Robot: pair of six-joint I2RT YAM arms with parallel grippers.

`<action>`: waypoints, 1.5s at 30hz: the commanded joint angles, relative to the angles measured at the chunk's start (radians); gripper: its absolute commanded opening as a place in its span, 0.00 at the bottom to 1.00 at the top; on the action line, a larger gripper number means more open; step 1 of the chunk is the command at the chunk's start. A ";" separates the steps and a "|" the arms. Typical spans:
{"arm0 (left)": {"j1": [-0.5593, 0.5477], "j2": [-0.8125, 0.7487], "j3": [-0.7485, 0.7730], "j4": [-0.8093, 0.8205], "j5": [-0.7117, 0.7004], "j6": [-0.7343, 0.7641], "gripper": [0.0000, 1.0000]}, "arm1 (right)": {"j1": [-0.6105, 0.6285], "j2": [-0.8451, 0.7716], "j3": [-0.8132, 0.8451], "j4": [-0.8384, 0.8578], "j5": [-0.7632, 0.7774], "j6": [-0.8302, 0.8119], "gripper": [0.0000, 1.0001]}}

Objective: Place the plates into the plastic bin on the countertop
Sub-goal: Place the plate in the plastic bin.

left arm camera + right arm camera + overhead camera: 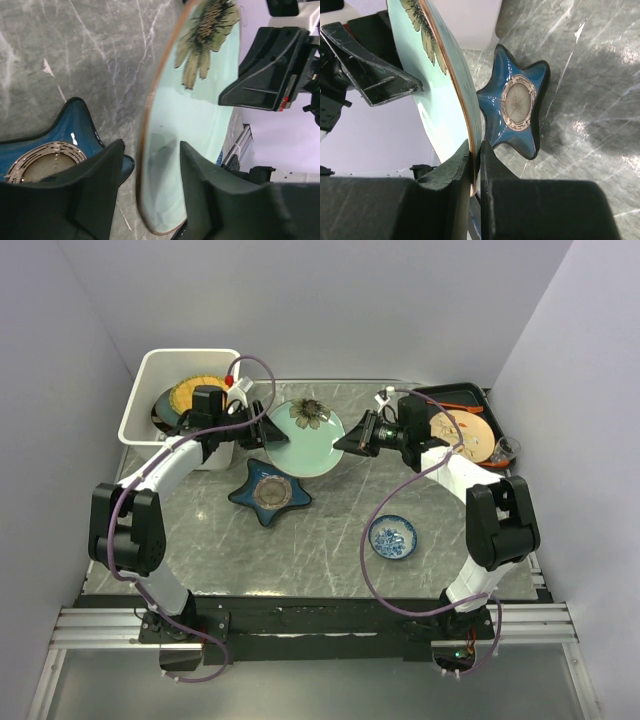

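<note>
The pale green floral plate (305, 436) hangs above the countertop (330, 560) between both arms. My right gripper (347, 443) is shut on its right rim (465, 120). My left gripper (262, 432) is open, its jaws standing either side of the plate's left rim (150, 165) without closing on it. The dark teal star-shaped plate (269, 493) lies on the countertop just below; it also shows in the left wrist view (55, 150) and the right wrist view (517, 102). The white plastic bin (150, 390) at the back left holds a yellow woven-pattern plate (197, 390) on darker plates.
A small blue-and-white patterned dish (393, 536) lies front right. A black tray (470, 400) at the back right holds a tan plate with orange marks (465, 435). A glass (505, 450) stands beside it. Walls close in on both sides.
</note>
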 commanded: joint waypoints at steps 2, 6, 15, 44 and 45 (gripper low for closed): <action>-0.015 0.005 0.037 0.033 0.034 0.012 0.37 | -0.008 -0.078 0.012 0.128 -0.068 0.034 0.00; -0.017 0.002 0.040 0.021 0.024 0.018 0.01 | -0.008 -0.073 0.007 0.135 -0.075 0.043 0.02; -0.018 -0.013 0.034 0.022 0.004 0.020 0.01 | -0.006 -0.056 -0.001 0.166 -0.094 0.065 0.50; -0.010 -0.059 0.097 0.016 -0.069 0.006 0.01 | -0.017 -0.073 0.036 -0.107 0.081 -0.121 0.93; -0.007 -0.061 0.100 0.018 -0.071 0.006 0.01 | -0.017 -0.070 0.035 -0.109 0.083 -0.123 0.93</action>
